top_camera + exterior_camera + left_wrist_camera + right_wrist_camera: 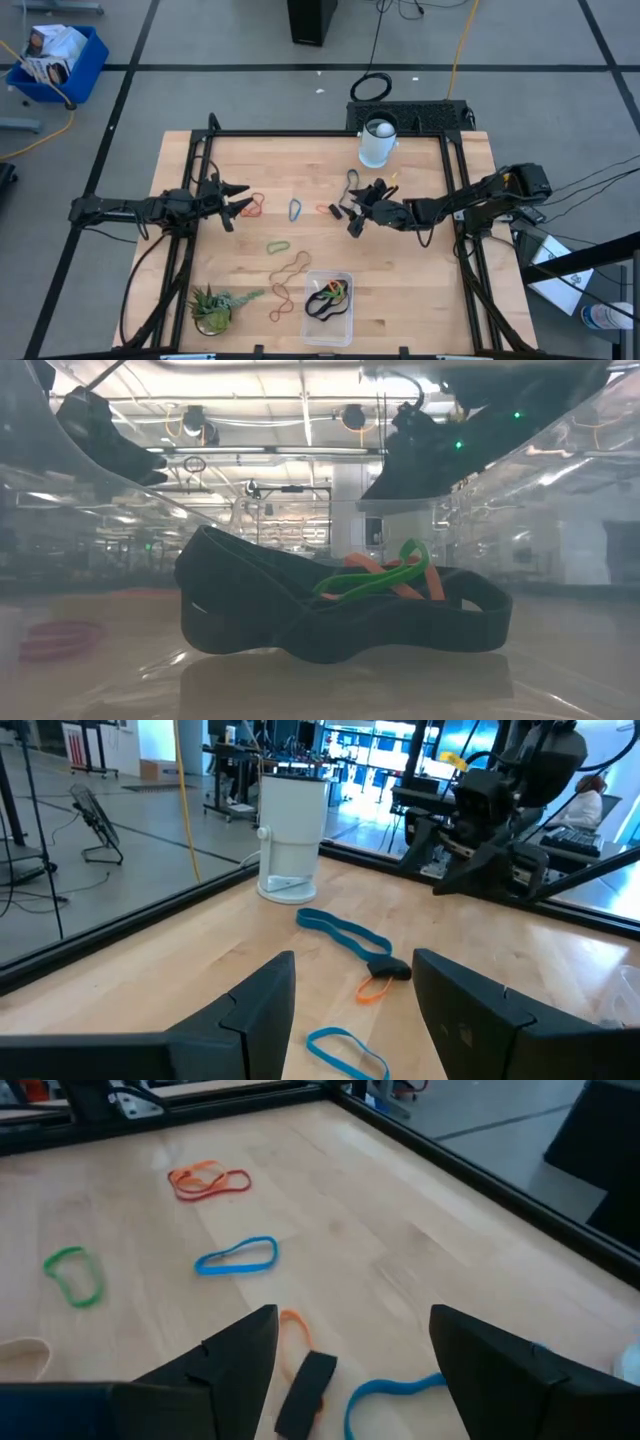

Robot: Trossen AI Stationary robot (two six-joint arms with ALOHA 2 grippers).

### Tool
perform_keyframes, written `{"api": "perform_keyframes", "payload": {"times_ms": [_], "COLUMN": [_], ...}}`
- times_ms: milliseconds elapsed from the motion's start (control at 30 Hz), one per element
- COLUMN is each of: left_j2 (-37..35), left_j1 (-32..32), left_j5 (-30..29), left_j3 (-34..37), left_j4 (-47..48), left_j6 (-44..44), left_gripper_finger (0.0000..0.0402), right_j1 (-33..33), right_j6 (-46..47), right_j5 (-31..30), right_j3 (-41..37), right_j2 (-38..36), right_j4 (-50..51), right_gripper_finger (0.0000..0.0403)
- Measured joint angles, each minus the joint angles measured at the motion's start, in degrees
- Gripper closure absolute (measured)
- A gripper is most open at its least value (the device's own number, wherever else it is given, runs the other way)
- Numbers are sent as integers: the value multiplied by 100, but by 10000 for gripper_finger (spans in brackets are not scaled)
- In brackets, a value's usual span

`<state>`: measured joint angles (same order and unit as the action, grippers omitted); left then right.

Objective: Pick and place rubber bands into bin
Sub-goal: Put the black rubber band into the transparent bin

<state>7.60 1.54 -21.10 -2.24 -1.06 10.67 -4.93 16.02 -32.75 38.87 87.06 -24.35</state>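
My right hand point(355, 212) reaches toward nine o'clock, fingers spread and grasping nothing, above a small orange band point(292, 1320) and a black piece point(306, 1390). My left hand point(232, 200) is likewise released near the red-orange bands point(252, 207). The bin point(345, 300), at six o'clock on the desk point(320, 165), holds black, green and orange bands point(340, 600).

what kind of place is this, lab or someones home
Most likely a robotics lab or workshop, not a home: a wooden table in a black frame with two arms, a taped grey floor with loose cables, and a large hall with ceiling strip lights behind.
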Motion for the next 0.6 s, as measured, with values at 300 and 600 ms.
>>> {"api": "perform_keyframes", "payload": {"times_ms": [300, 600], "left_j2": [2, 2], "left_j1": [-1, -2], "left_j5": [-121, -151], "left_j3": [2, 2], "left_j4": [51, 98], "left_j6": [-10, -8], "left_gripper_finger": [192, 192], "right_j1": [-12, -55], "right_j6": [312, 642], "right_j5": [-2, 1], "right_j3": [0, 34], "right_j2": [838, 1630], "right_j4": [-688, -1118], "right_gripper_finger": [147, 147]}}
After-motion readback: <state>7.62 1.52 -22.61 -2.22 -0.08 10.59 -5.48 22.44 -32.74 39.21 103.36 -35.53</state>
